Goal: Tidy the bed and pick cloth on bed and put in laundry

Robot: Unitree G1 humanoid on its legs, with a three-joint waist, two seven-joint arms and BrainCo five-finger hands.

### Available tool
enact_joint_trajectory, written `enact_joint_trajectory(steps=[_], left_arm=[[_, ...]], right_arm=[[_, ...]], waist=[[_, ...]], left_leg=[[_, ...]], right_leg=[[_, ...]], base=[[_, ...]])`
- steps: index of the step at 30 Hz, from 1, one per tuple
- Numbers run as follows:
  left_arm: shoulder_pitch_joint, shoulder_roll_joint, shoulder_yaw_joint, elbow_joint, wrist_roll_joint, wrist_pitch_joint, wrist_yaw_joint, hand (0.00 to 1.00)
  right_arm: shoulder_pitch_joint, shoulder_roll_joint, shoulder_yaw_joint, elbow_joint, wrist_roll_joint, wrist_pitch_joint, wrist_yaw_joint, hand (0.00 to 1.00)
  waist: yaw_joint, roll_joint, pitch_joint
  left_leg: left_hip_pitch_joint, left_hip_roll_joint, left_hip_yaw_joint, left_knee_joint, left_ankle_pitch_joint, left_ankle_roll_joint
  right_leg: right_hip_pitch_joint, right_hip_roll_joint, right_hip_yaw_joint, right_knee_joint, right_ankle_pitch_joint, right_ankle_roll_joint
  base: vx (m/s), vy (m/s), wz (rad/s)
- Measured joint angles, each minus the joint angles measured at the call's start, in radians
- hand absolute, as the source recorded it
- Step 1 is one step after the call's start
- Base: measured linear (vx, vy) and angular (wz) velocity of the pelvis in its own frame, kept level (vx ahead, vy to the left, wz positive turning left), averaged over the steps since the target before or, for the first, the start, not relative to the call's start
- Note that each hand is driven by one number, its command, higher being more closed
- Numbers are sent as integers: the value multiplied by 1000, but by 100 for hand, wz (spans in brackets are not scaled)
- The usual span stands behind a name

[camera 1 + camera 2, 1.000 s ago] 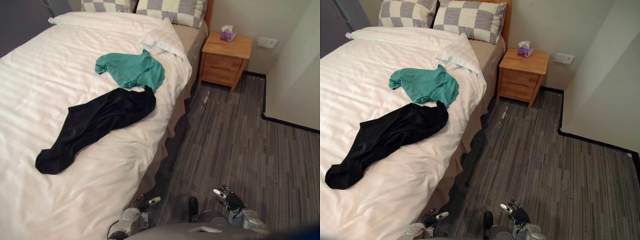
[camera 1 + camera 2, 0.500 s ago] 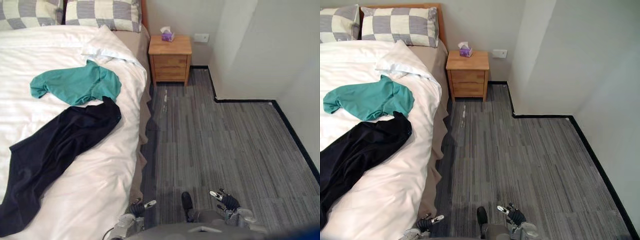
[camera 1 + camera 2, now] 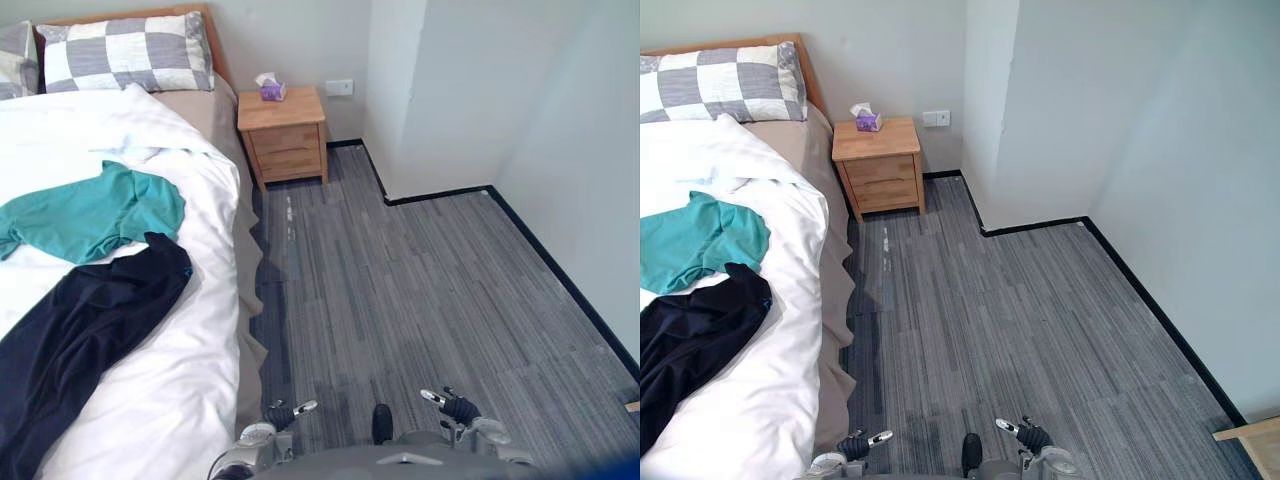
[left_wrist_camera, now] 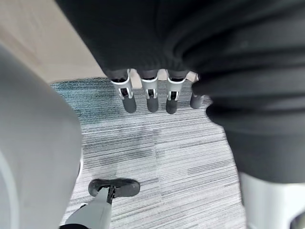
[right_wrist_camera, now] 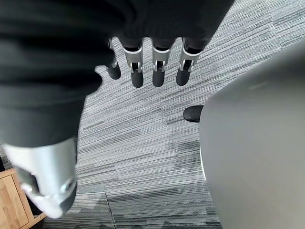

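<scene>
Plainly, neither cloth is in a grip yet. The left robot hand [image 3: 280,413] and the right robot hand [image 3: 452,405] hang low over the grey floor [image 3: 420,290], each empty. Both task cloths lie on the bed [image 3: 190,400], ahead and to the left of the left robot hand and well apart from it. The black cloth [image 3: 90,330] is the nearer one, and its far end touches the teal cloth [image 3: 95,215] beyond it.

Both pieces look light, limp and easy to crush. They will probably drape and trail when lifted, and may slide on the smooth white cover. A good hold would be a bunched fold near the middle of the black cloth, where the fabric is thickest, so that neither end drags. The teal cloth looks best gathered at its rumpled centre, not taken by an edge.

The eye views give the layout: the bed, a checked pillow [image 3: 125,52] at its head and a nightstand [image 3: 283,130] far ahead of both hands. They leave the hands small. The wrist views show what those cannot. The left fingers [image 4: 151,98] and the right fingers [image 5: 159,71] hang straight and relaxed, spread in a row with nothing between them and the floor. The right eye view also takes in a pale wooden corner [image 3: 1252,440] to the right of the right robot hand. What it belongs to cannot be told.
</scene>
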Motion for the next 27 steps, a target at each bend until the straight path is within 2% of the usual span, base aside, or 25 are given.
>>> enact_joint_trajectory(steps=[2,9,10,11,12,13,15,16,17,18,19,20,22,23,25,27], left_arm=[[2,1,2,0,-1,-4,-2,0],[27,-2,93,-10,-112,-71,-9,0],[35,-6,119,-11,-126,-82,-8,0],[42,-4,148,-11,-152,-88,-6,0],[50,-1,175,-12,-168,-94,-3,0],[58,4,202,-13,-195,-100,-1,0],[77,6,233,-33,-216,-107,-1,0],[85,3,237,-50,-216,-110,-1,0],[86,0,240,-53,-214,-124,-1,0],[85,0,246,-56,-212,-129,-1,0],[80,-11,265,-59,-213,-130,-1,0],[81,-17,276,-62,-213,-130,-1,0],[83,-21,274,-61,-213,-130,-1,0],[83,-22,274,-61,-213,-130,0,0],[83,-20,274,-66,-217,-130,1,0],[81,-21,274,-90,-220,-129,2,0]], right_arm=[[2,3,-16,4,2,-9,3,0],[37,25,-137,8,10,-99,30,0],[41,27,-162,8,9,-113,41,0],[41,29,-174,9,8,-124,50,0],[42,29,-175,12,7,-125,59,0],[42,32,-176,12,5,-129,70,0],[46,28,-176,8,-8,-133,83,0],[46,23,-176,1,-14,-133,86,0],[46,19,-176,-11,-15,-133,88,0],[47,23,-175,-16,-17,-133,89,0],[46,18,-176,-17,-20,-133,89,0],[48,21,-180,-16,-22,-133,88,0],[52,25,-193,-15,-26,-135,87,0],[58,29,-197,-22,-30,-144,84,0],[73,38,-198,-50,-45,-152,75,0],[91,53,-198,-90,-71,-167,61,0]], waist=[[-1,-1,0],[22,-12,18],[23,4,24],[26,3,27],[30,2,27],[33,-4,29],[29,-8,32],[28,-1,34],[36,5,41],[41,12,46],[44,13,57],[55,18,59],[55,17,61],[55,16,61],[55,8,66],[51,-5,73]], left_leg=[[-15,-1,-7,0,0,0],[-32,16,-26,-3,-1,-1],[-39,36,-17,0,-23,-5],[-51,64,0,29,-52,-11],[-66,85,12,74,-70,-39],[-87,99,23,146,-74,-49],[-177,133,46,361,-69,-49],[-231,161,49,490,-48,-40],[-333,203,39,701,34,-16],[-367,209,25,764,55,-6],[-404,209,3,827,23,-2],[-427,190,-1,832,-5,-8],[-443,166,0,775,-24,-16],[-451,150,6,695,-31,-19],[-456,122,38,557,-34,-23],[-491,94,111,412,-1,0]], right_leg=[[-2,-6,-16,0,0,0],[-4,-17,-120,1,-24,-6],[0,-7,-158,2,-39,-9],[1,6,-192,7,-49,-19],[-1,16,-212,6,-65,-22],[-1,19,-216,7,-76,-22],[-2,23,-212,24,-89,-39],[-2,29,-206,35,-100,-48],[3,33,-176,56,-119,-62],[6,33,-160,64,-124,-65],[15,32,-125,76,-132,-69],[32,28,-93,76,-136,-72],[56,19,-57,74,-139,-60],[71,9,-37,74,-149,-49],[94,-9,3,72,-168,-36],[117,-43,10,68,-204,-15]], base=[[-18,45,16],[-21,32,23],[8,-13,13],[31,-28,1],[64,-60,-13],[62,-83,-29],[74,-102,-32],[121,-112,-48],[186,-114,-50],[219,-88,-61],[242,-78,-66],[201,-63,-78],[162,-30,-64],[212,3,-70],[240,39,-59],[209,66,-17]])
